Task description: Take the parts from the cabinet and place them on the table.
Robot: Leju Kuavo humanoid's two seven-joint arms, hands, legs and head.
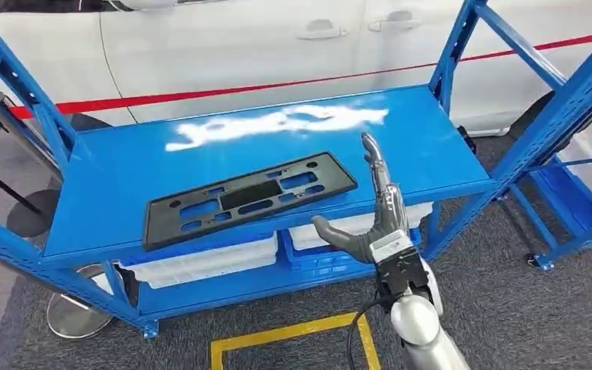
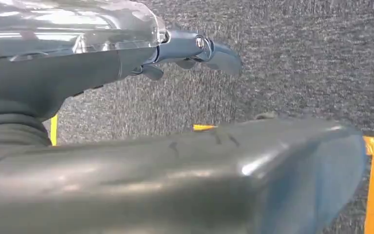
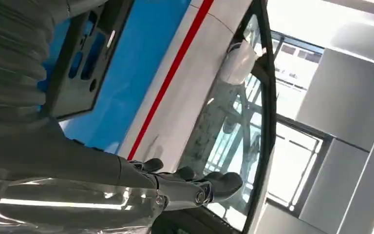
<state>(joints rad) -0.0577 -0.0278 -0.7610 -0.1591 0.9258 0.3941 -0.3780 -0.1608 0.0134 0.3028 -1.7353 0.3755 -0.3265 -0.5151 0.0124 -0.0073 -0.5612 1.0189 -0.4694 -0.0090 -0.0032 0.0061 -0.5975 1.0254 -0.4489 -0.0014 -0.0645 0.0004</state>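
Note:
A flat black plastic part (image 1: 250, 196) with several cut-outs lies on the blue shelf top (image 1: 123, 169), slanting from front left to back right. My right hand (image 1: 374, 208) is raised at the shelf's front edge, just right of the part's right end, fingers stretched out and thumb spread toward the part, holding nothing. In the right wrist view the same part (image 3: 80, 58) lies beyond that hand (image 3: 175, 187), whose fingers are straight. My left hand (image 2: 195, 48) hangs over the grey carpet, fingers apart and holding nothing.
White bins (image 1: 208, 262) sit on the lower shelf. Blue uprights (image 1: 451, 54) frame the rack, and a second blue rack (image 1: 586, 154) with white bins stands to the right. A white car (image 1: 277, 38) is behind. Yellow floor tape (image 1: 277, 339) marks the carpet in front.

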